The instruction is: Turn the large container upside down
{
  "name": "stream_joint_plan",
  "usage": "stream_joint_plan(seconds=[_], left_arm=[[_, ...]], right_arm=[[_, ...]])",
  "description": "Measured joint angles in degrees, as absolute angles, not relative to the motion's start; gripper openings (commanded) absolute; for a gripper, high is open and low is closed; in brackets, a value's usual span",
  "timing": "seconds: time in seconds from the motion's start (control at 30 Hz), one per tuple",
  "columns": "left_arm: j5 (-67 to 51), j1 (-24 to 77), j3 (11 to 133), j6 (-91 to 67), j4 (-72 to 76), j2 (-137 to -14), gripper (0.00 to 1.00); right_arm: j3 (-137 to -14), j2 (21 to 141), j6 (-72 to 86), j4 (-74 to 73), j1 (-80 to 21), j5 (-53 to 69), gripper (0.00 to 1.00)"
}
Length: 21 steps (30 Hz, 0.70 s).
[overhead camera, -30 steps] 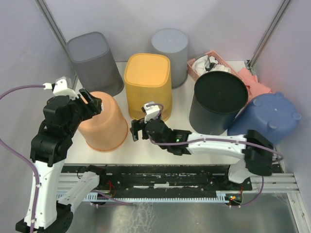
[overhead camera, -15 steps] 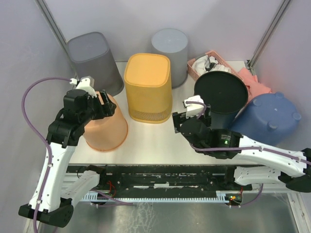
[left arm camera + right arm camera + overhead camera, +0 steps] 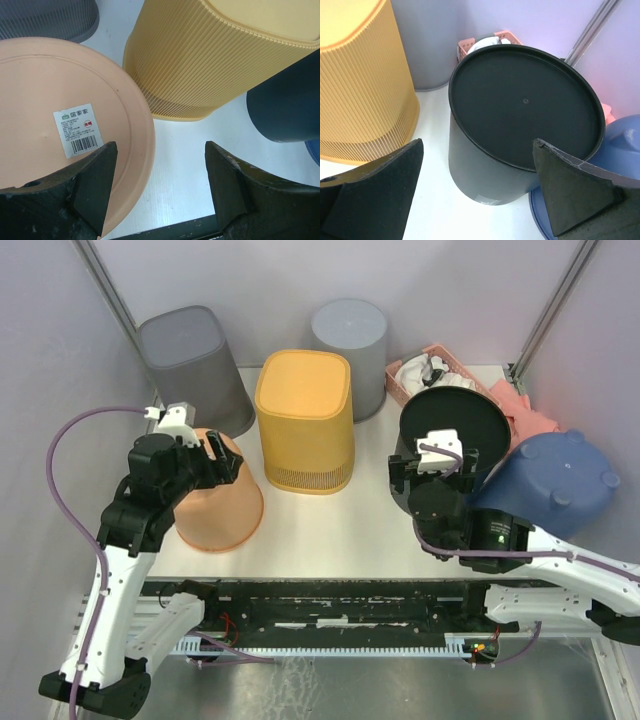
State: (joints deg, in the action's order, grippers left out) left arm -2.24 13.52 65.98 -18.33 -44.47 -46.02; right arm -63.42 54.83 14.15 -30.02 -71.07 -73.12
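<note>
Presently the left gripper (image 3: 160, 146) is hovering, jaws apart, over the upturned peach container (image 3: 218, 508) at the top view's lower left; the right gripper (image 3: 436, 468), jaws wide, is facing the black bin (image 3: 520, 105).

Two black fingers (image 3: 85, 192) stand spread apart, white table (image 3: 180, 165) between them. Below the left one sits a peach round plastic container (image 3: 40, 80), base up, bearing a white barcode label (image 3: 77, 131). Ahead stands a yellow ribbed plastic bin (image 3: 215, 55).
</note>
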Motion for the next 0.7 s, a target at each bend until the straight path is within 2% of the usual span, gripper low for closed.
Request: stream_joint_plan(seconds=[0.7], left_arm=[[-2.0,13.5,61.5,-18.3,-40.3,-43.4,0.81]], right_arm=[[-63.4,54.0,18.2,-28.3,-70.7,-71.4,0.99]])
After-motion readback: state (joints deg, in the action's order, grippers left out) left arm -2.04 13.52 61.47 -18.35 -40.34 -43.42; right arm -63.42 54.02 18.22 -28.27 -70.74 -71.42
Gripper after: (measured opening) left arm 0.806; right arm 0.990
